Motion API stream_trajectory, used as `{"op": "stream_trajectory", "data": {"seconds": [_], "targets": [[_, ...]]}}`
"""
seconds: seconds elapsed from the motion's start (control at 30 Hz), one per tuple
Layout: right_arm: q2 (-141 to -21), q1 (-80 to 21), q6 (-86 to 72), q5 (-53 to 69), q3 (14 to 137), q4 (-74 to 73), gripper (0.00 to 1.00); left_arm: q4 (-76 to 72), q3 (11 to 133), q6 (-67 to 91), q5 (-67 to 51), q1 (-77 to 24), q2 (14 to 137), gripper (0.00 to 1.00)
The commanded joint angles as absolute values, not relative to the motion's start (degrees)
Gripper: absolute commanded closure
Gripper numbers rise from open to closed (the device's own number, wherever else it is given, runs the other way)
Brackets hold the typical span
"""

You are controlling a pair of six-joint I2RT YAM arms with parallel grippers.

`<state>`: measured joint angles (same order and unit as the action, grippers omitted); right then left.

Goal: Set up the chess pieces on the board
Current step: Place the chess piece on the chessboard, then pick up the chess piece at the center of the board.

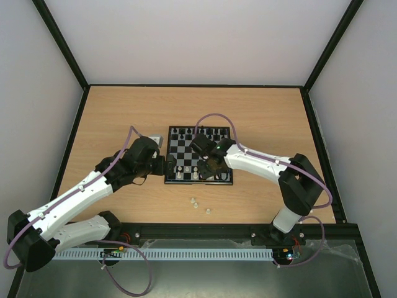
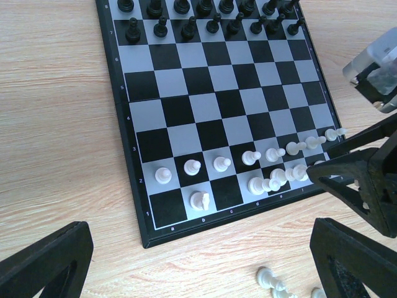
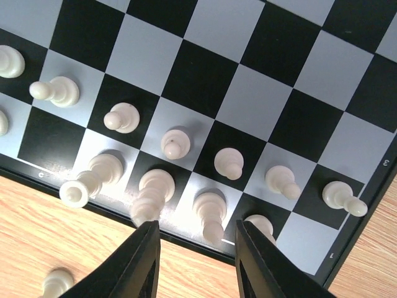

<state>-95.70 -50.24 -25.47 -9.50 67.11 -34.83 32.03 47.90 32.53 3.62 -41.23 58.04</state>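
The board (image 1: 186,152) lies mid-table, with black chess pieces (image 1: 198,132) filling its two far rows and white chess pieces (image 2: 248,158) along its near rows. My right gripper (image 1: 208,169) hovers over the near right edge. Its fingers (image 3: 197,226) stand apart on either side of an upright white piece (image 3: 209,214) on the back row and do not touch it. A taller white piece (image 3: 152,192) stands just to the left. My left gripper (image 2: 201,248) is wide open and empty, well above the table by the board's near left corner (image 2: 146,239). A white knight (image 2: 200,200) stands on the near row.
A few loose white pieces (image 1: 195,202) lie on the wood in front of the board, also seen as loose white pieces (image 2: 273,280) between my left fingers' reach. A dark frame rims the table (image 1: 111,118). The right arm (image 1: 260,162) crosses the board's right side.
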Motion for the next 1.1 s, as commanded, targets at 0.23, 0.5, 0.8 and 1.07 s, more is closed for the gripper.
{"op": "stream_trajectory", "data": {"seconds": [0.23, 0.5, 0.8, 1.07], "targets": [[-86.38, -49.97, -26.94, -13.31, 67.2, -38.62, 0.56, 31.68, 47.19, 32.14, 3.65, -41.4, 57.46, 0.01], [-75.38, -49.15, -28.04, -17.08, 62.14, -37.17, 0.01, 32.65, 47.84, 32.32, 3.31, -41.47, 58.83, 0.01], [-64.19, -46.55, -28.39, -16.96, 54.7, -32.71, 0.01, 39.54, 51.75, 36.23, 3.88, -49.65, 64.49, 0.01], [-61.33, -45.96, -27.8, -12.38, 52.6, -31.89, 0.01, 40.82, 53.52, 45.81, 6.59, -63.37, 72.87, 0.03]]}}
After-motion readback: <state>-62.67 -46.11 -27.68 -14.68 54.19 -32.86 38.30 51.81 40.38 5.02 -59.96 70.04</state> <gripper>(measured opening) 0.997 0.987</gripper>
